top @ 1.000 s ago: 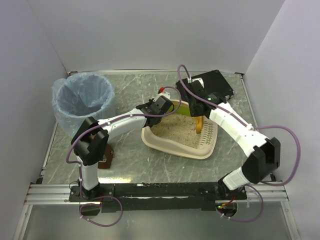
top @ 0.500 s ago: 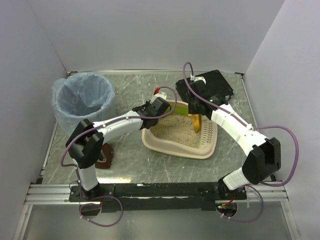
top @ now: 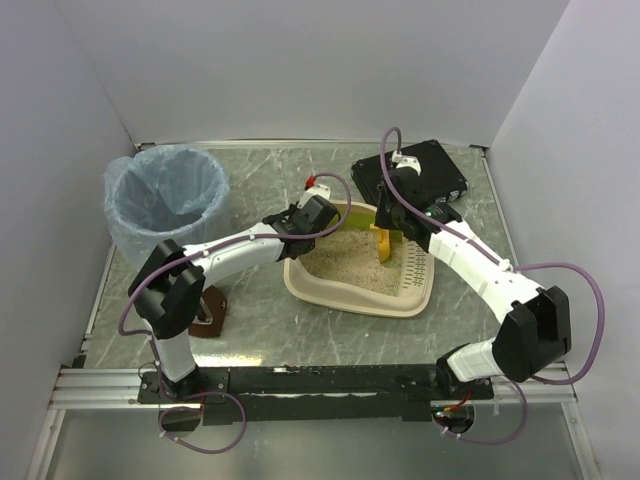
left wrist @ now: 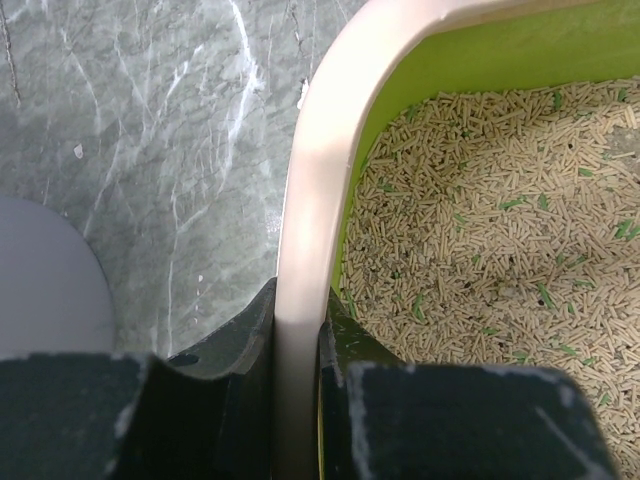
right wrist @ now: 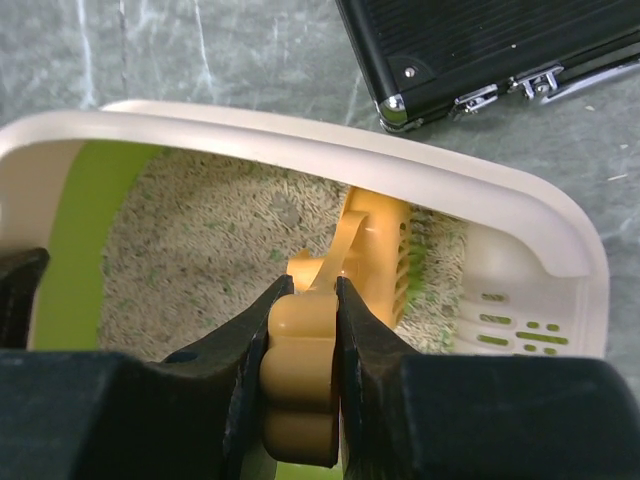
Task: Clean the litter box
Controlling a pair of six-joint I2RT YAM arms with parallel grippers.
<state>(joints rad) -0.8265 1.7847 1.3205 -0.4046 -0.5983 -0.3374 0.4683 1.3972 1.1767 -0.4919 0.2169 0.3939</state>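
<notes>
A grey-green marbled table (top: 260,330) carries the whole job: a round bin (top: 130,225) lined with a blue bag at its far left, the litter box (top: 360,303) lying flat right of centre, and a black case (top: 435,170) just behind the box's far rim. The box sits well apart from the bin, its slotted grille end (right wrist: 510,320) turned to the robot's right. Both arms reach in over it. The left gripper (left wrist: 298,350) is pinched narrow on the box's left rim, one finger outside the beige wall and one against the lime-green lining, which looks like a steadying hold. The right gripper (right wrist: 305,320) is clamped tight on the handle of a yellow scoop (right wrist: 375,250), whose slotted head points down into the sandy granules (left wrist: 480,220) close to the far wall, near the grille end. The work appears to be at the scooping step, with the tool in the litter and nothing yet carried to the bin. No clump can be made out for certain in the pellets, only scattered green flecks. The next move likely calls for drawing the scoop head through the granules, raising it level so that loose pellets fall through the slots, then swinging it across the table to the bag. That carry would have to clear the left arm, which lies between box and bin.
</notes>
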